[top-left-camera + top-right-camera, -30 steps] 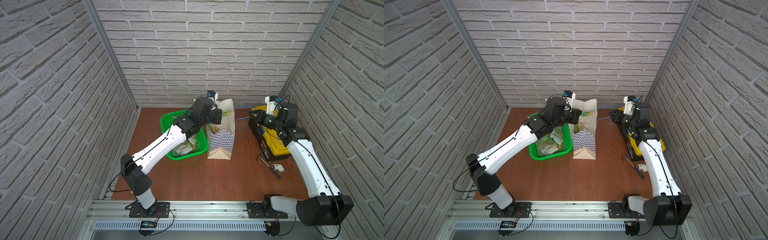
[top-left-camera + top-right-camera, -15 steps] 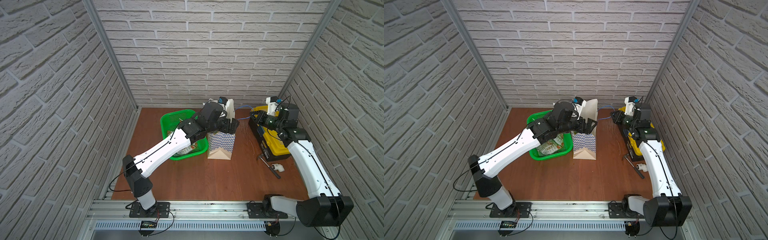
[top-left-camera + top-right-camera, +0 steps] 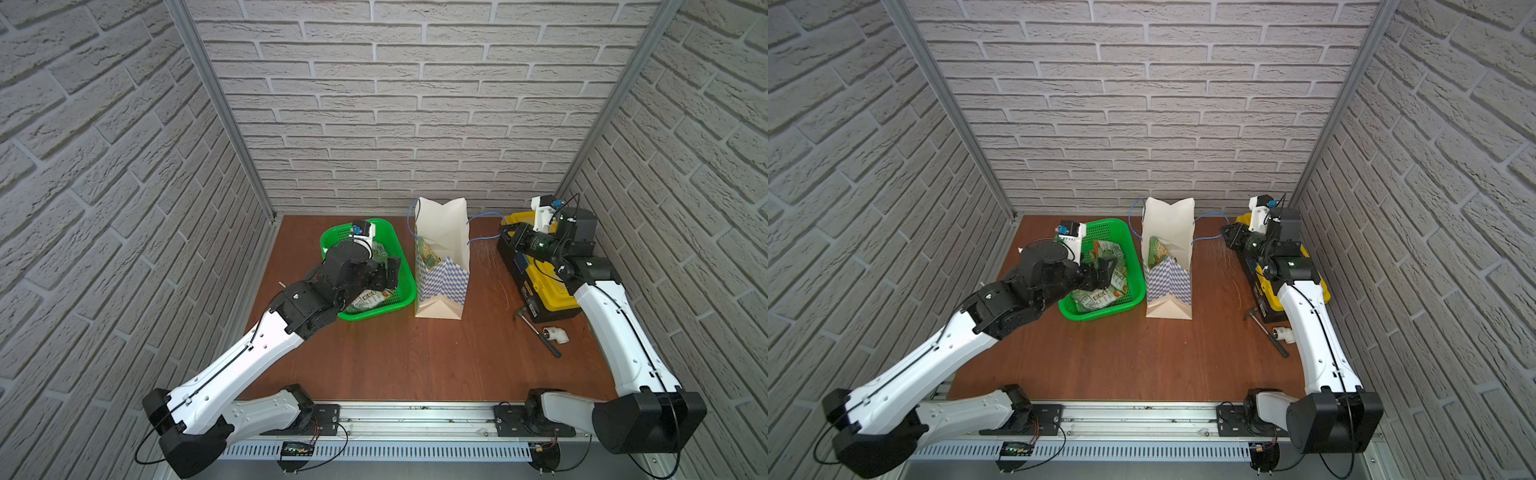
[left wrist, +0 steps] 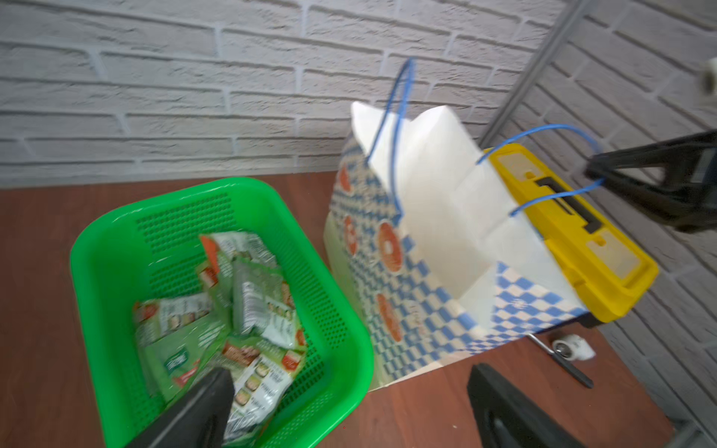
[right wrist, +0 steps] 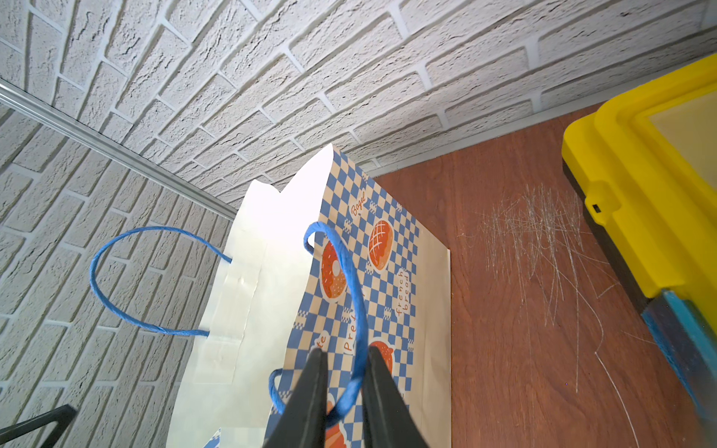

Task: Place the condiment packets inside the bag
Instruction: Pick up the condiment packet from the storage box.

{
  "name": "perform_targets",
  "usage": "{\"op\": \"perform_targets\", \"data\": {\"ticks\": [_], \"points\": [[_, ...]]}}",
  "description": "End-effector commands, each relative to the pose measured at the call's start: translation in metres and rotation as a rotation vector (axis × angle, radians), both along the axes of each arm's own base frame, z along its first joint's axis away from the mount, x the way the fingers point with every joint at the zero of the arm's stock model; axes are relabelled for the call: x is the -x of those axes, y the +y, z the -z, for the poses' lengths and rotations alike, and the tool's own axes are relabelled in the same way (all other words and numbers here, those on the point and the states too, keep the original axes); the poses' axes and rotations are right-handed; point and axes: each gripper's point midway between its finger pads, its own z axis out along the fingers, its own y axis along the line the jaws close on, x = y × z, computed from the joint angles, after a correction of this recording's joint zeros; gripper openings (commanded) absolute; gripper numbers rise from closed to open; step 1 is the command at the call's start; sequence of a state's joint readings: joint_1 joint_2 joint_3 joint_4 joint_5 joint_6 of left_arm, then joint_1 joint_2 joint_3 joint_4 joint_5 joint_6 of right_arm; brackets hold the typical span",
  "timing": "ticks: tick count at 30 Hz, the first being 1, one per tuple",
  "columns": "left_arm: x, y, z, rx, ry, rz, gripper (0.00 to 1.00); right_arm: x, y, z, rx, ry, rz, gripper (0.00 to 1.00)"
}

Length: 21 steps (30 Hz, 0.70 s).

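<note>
The checkered paper bag point(image 3: 442, 282) point(image 3: 1169, 282) stands upright mid-table with its mouth open. A few green condiment packets point(image 3: 428, 253) point(image 3: 1156, 251) show inside it. More condiment packets point(image 4: 240, 310) point(image 3: 1100, 291) lie heaped in the green basket point(image 4: 116, 271) point(image 3: 361, 316) left of the bag. My left gripper point(image 4: 351, 374) point(image 3: 1104, 270) hangs open and empty over the basket's bag-side end. My right gripper point(image 5: 343, 360) point(image 3: 505, 237) is shut on the bag's blue cord handle point(image 5: 357, 294), which is stretched to the right.
A yellow-and-black toolbox point(image 3: 548, 299) point(image 5: 640, 174) lies along the right wall under my right arm. A hammer point(image 3: 540, 336) and a white pipe fitting point(image 3: 555, 334) lie in front of it. Brick walls close in the back and both sides.
My left gripper was shut above the bag's mouth, opened there, then swung back left and down over the basket. The right arm has kept still, holding the handle.
</note>
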<state>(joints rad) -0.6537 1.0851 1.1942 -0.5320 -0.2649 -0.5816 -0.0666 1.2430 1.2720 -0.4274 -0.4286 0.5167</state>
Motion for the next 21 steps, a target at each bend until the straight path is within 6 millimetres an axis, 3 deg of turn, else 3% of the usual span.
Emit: {"op": "perform_targets", "data": {"ticks": [1, 8, 12, 16, 21], "points": [[-0.009, 0.028, 0.043, 0.013, 0.102, -0.094, 0.98, 0.006, -0.009, -0.011, 0.028, -0.036, 0.043, 0.22], [-0.043, 0.077, 0.114, 0.032, 0.261, -0.267, 0.92, 0.0, -0.01, 0.005, 0.044, -0.006, 0.038, 0.22], [-0.073, 0.09, 0.143, 0.115, 0.323, -0.31, 0.82, 0.0, -0.009, 0.01, 0.045, 0.001, 0.031, 0.22], [-0.104, 0.087, 0.16, 0.199, 0.36, -0.307, 0.76, 0.002, -0.014, 0.012, 0.081, 0.006, 0.047, 0.22], [-0.13, 0.089, 0.167, 0.205, 0.347, -0.341, 0.71, 0.003, -0.021, 0.019, 0.119, 0.021, 0.074, 0.22]]}}
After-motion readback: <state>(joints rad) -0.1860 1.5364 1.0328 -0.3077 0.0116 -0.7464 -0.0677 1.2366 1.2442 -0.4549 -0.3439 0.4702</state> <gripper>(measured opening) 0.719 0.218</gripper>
